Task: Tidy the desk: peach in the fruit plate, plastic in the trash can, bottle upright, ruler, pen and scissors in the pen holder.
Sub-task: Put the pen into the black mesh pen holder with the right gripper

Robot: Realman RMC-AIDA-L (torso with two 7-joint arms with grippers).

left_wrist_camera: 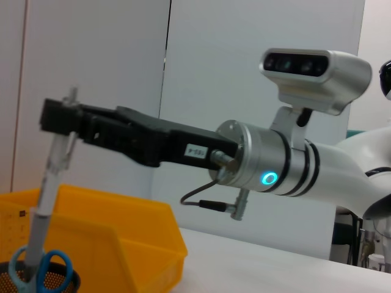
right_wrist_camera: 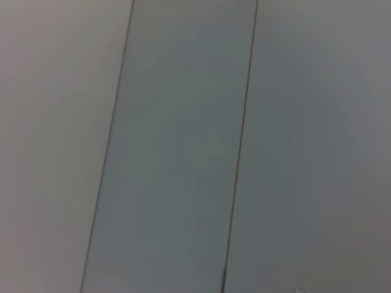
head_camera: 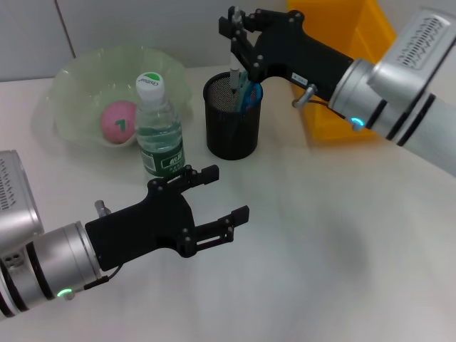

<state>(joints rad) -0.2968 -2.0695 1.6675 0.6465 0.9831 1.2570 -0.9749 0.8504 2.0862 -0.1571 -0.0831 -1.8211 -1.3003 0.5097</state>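
Left gripper point(head_camera: 214, 199) nearest, fingers spread, empty, bottle point(head_camera: 158, 127) upright just beyond it. Right gripper point(head_camera: 237, 32) above holder point(head_camera: 232, 117), clamped on pen point(left_wrist_camera: 50, 183); head and left wrist views show that grip, pen tip down by scissors point(left_wrist_camera: 43, 268). Peach point(head_camera: 118, 120) in plate point(head_camera: 78, 89).

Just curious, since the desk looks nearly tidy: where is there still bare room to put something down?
The table is bare to the right of the left gripper, in front of the pen holder and yellow bin. It is crowded at the back left: bottle against the fruit plate holding the peach, and the right gripper over the holder.
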